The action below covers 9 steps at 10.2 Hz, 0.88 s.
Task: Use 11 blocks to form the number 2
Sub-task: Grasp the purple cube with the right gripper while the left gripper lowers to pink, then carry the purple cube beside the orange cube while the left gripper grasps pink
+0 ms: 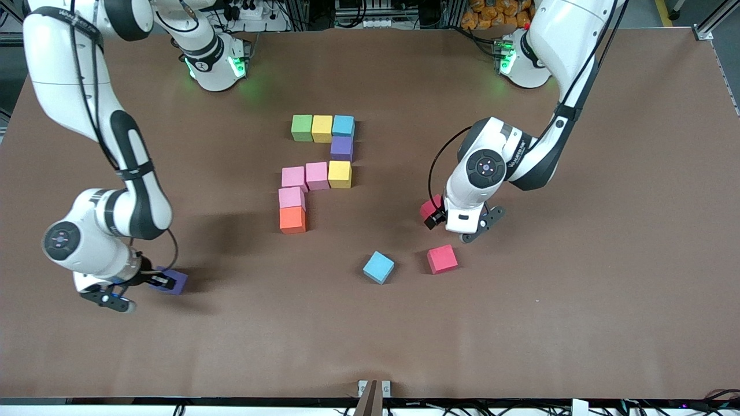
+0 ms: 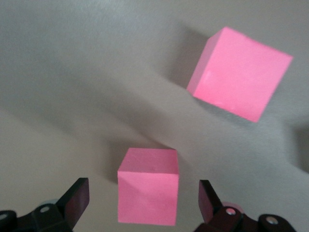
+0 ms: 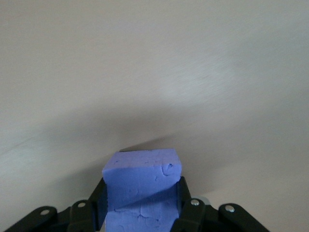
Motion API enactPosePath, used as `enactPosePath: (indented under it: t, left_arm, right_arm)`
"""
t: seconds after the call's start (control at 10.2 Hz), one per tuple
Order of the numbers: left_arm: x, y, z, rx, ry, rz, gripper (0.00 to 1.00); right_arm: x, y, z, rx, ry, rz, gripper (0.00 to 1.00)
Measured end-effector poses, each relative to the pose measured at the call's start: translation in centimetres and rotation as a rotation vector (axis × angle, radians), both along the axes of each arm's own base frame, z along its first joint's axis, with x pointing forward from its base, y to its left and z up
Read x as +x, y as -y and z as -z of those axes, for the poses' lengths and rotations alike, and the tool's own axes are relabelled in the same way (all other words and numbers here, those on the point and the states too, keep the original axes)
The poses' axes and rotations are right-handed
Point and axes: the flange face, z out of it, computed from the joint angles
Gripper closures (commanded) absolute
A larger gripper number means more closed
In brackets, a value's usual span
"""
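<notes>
the purple block (image 3: pixel 142 186) looks like light, matte foam that dents slightly under pressure, so it is best taken on two opposite flat faces at mid-height; it sits at the right arm's end of the surface (image 1: pixel 520 323), well apart from the unfinished number 2 (image 1: pixel 318 170), and the right end effector (image 1: pixel 151 281) is clamped on it. the left end effector (image 2: pixel 145 205) stands with jaws apart astride a pink-red block (image 2: pixel 148 191), another red block (image 1: pixel 442 259) and a light blue block (image 1: pixel 378 267) lying near.
</notes>
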Motion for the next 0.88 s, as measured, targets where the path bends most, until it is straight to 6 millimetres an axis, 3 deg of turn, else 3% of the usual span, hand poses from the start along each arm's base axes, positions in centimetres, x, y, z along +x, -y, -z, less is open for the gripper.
enactPosePath:
  t: [0.39, 0.69, 0.88]
  left_arm:
    - [-2.4, 3.6, 0.3, -0.008, 0.017, -0.029, 0.0]
    - [-2.4, 2.6, 1.3, -0.003, 0.014, -0.042, 0.0]
    - [-2.5, 2.6, 1.4, -0.002, 0.014, -0.041, 0.0]
  right_arm:
    - [-0.9, -11.4, -3.6, 0.041, -0.032, 0.144, 1.0]
    - [-3.8, -22.1, -6.8, 0.071, -0.063, 0.301, 1.0]
    - [-6.4, -28.1, -8.1, 0.09, -0.095, 0.401, 1.0]
